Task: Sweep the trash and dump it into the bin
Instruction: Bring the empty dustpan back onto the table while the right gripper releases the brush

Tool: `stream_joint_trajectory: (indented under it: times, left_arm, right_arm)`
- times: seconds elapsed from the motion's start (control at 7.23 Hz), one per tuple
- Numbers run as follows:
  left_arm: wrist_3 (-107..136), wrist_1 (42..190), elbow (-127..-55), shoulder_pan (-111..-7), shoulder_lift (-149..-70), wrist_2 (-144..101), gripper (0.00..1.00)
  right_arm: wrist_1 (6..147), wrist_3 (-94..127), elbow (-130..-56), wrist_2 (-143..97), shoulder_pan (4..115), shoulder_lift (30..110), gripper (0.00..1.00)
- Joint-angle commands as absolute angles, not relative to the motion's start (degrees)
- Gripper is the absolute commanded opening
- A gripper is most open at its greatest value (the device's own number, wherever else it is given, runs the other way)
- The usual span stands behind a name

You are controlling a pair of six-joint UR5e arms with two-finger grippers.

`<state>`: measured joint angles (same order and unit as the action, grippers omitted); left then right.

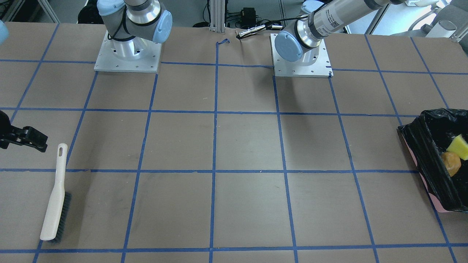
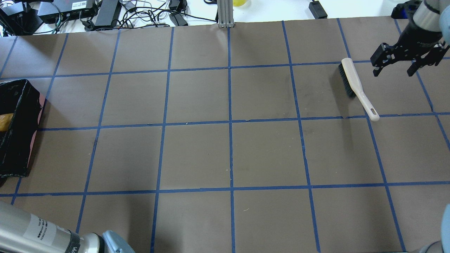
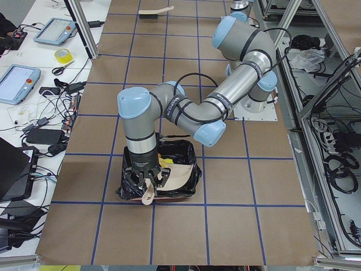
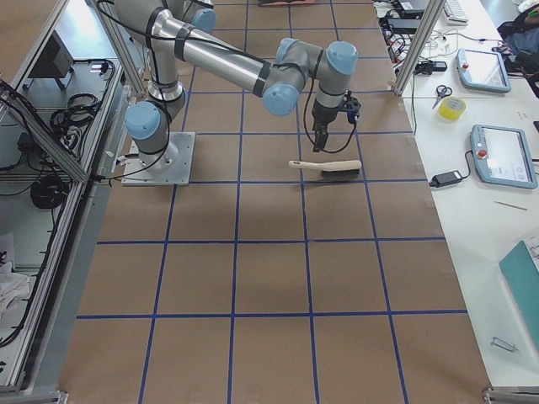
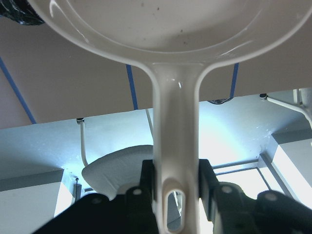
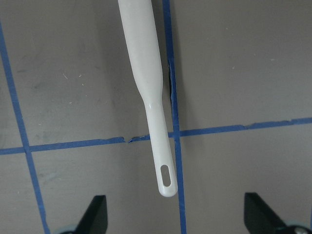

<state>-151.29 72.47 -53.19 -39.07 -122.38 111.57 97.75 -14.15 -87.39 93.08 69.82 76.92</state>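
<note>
Left tool (image 5: pixel 176 195) is clamped on the handle of the beige dustpan (image 3: pixel 176 174), one finger on each side just above the hanging slot. The pan is out over the bin (image 1: pixel 427 157), its handle reaching back across the bin's rim toward the left end of the desk (image 2: pixel 197 154).

The bin is a pink box with a crinkly black liner, sitting at the desk's left edge. Its long side runs from the robot's edge toward the far edge. Inside it is the trash: a golden-brown lump (image 1: pixel 451 163) on the liner and a yellow-green piece (image 1: pixel 459 147) just beside it.

Over on the other side, the right tool (image 2: pixel 392 72) hangs above the desk near the right end with its fingers spread wide and nothing between them.

The brush (image 2: pixel 355 84) lies flat just beside that tool. Its long axis runs roughly from the far edge to the robot's edge, slightly slanted. The dark bristle head sits at the far end with bristles facing the desk's middle, and the slotted handle tip points back toward the robot, crossing a tape line.

The surface is brown paper gridded with blue tape, torn slightly at a few crossings. Around it are an aluminium post (image 2: pixel 225 14) at the far edge, cable tangles, and a white side bench with a teach pendant (image 4: pixel 504 156), a yellow tape roll (image 4: pixel 451 108) and scissors (image 4: pixel 444 90).
</note>
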Motion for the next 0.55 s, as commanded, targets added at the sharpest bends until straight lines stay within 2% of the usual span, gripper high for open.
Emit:
stream_joint_trajectory:
  times: [0.0, 0.42]
  left_arm:
    - [-151.52, 69.27, -57.73, -40.25, -119.28, 112.41, 0.0]
    - [-150.92, 68.73, -58.54, -40.6, -117.77, 111.63, 0.0]
  right_arm:
    - [94.31, -11.25, -85.34, 92.9, 70.48, 80.84, 1.0]
    - [95.09, -7.83, -85.25, 90.88, 77.41, 83.31, 1.0]
